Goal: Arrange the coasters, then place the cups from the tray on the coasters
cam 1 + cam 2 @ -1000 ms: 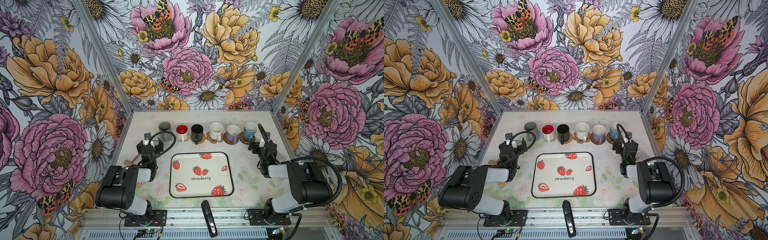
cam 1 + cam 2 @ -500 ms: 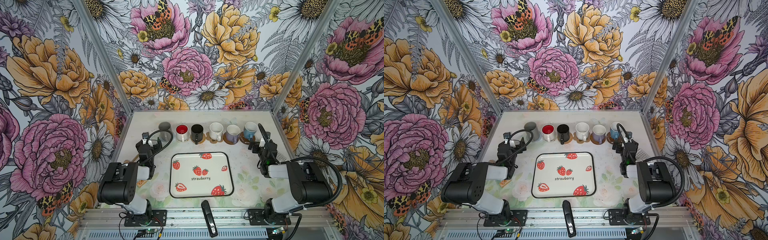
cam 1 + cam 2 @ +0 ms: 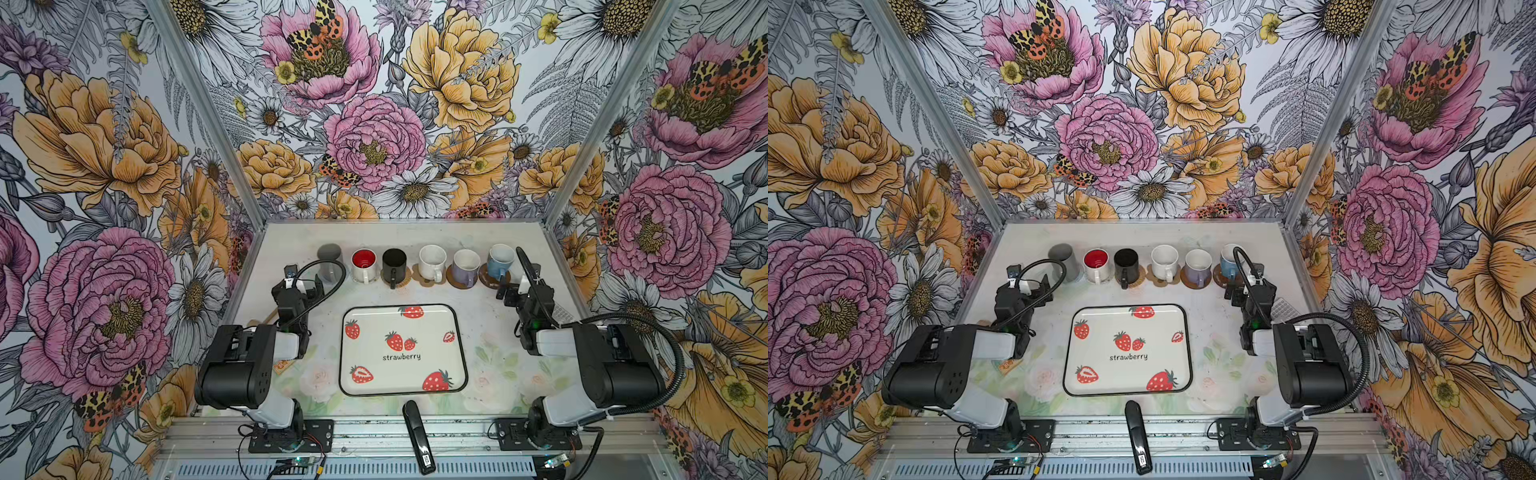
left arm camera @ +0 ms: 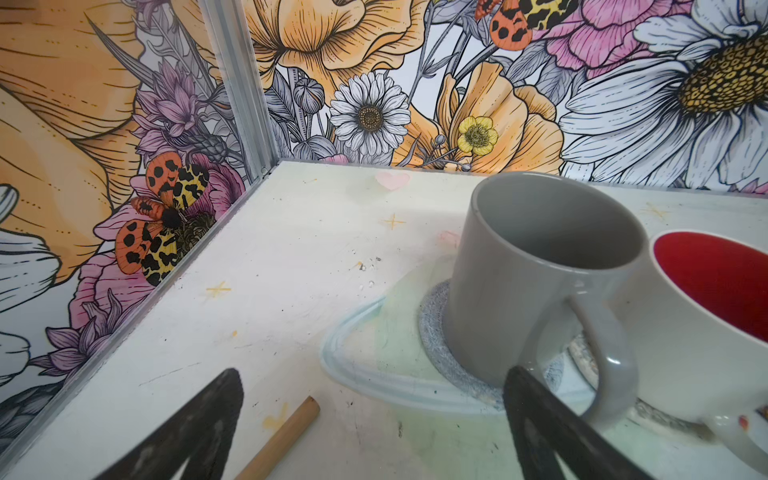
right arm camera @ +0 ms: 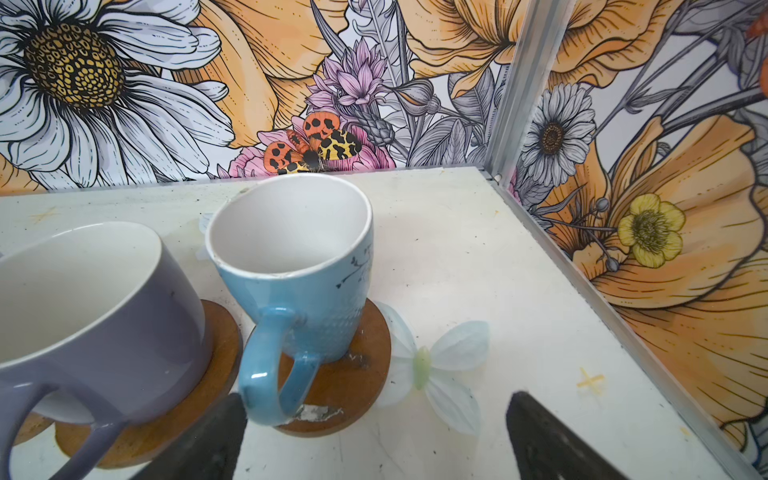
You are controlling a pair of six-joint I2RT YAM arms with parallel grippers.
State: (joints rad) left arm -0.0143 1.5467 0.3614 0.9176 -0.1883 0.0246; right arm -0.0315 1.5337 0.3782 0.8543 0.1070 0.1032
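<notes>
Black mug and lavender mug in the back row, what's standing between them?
The white mug, upright on a brown coaster, stands between the black mug and the lavender mug; both top views show it.

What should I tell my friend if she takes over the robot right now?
Fingers: left fingers open and empty, beside the grey mug. Right fingers open and empty, near the light blue mug.
Tray: mid-table, no cups on it.
Cups: all six stand in a row behind the tray, each on a coaster: grey mug, red-inside mug, black mug, white mug, lavender mug, light blue mug.
Done: coasters laid out, every cup placed.
Left: nothing, it seems; probably just pull both arms back.
</notes>
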